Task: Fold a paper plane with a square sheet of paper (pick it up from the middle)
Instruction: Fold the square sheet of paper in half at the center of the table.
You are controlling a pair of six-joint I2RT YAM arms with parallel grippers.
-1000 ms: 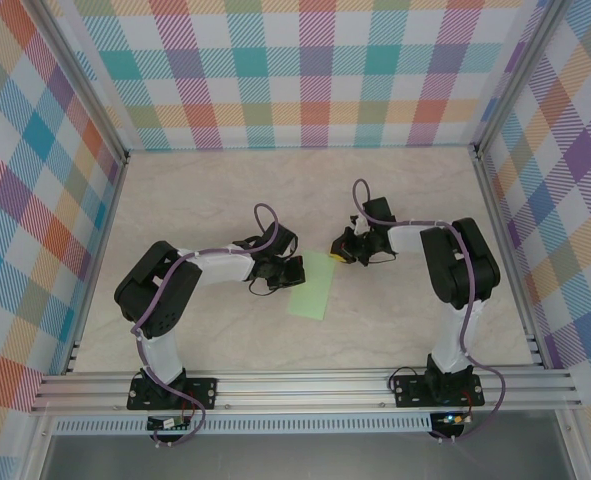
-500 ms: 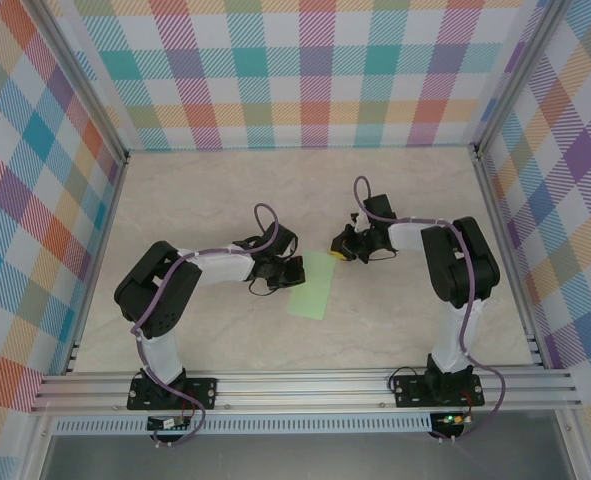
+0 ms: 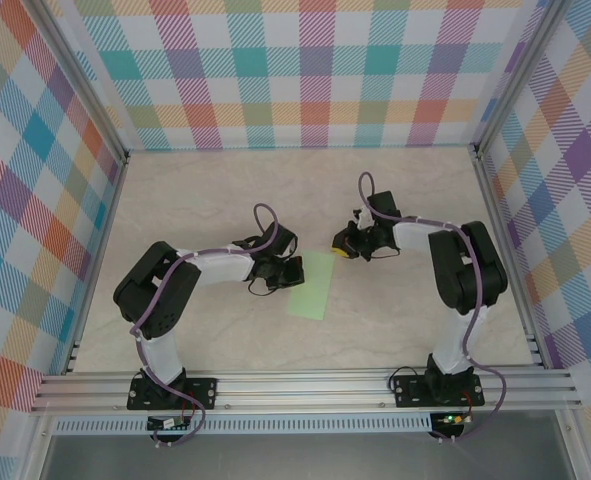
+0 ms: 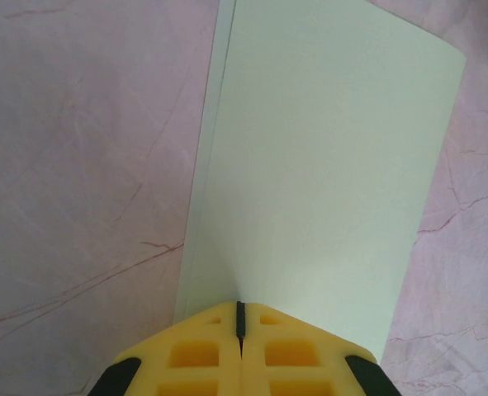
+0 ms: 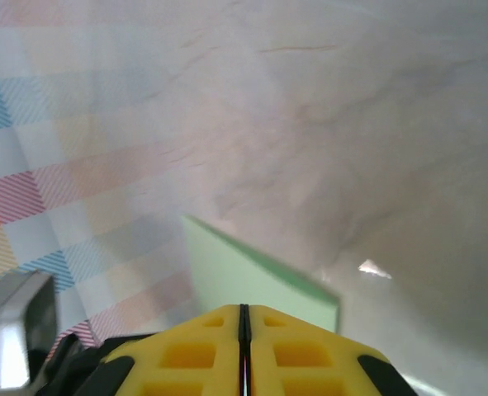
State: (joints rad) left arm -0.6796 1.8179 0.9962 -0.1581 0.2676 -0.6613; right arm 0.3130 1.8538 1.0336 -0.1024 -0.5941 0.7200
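Looking across the last second, not much moved, but the bit that did matters. The right gripper (image 3: 344, 245) has backed a touch away from the far corner of the square sheet of paper (image 3: 312, 285). Its yellow fingers look pressed together, just a thin seam between them. From its wrist cam the sheet (image 5: 244, 276) sits right beyond the tips of the right gripper (image 5: 244, 309). I honestly can't tell if the corner is touching them or just clear.

The left gripper (image 3: 295, 271) hasn't budged. Its jaws are together too, and in the left wrist view the left gripper (image 4: 240, 307) has the pale-green sheet (image 4: 326, 165) running straight out ahead from its tips. Whether it's pinching the edge or only pressing it onto the table (image 3: 205, 200), can't say. The sheet hasn't shifted either.

You can see a second layer peeking out along the edge left of the jaws, so it's lying folded into a narrow rectangle, not square anymore. My read: the first half fold is in, the left side is pinning it, and the right is backing off to set up whatever comes next. Still a long way from a plane.
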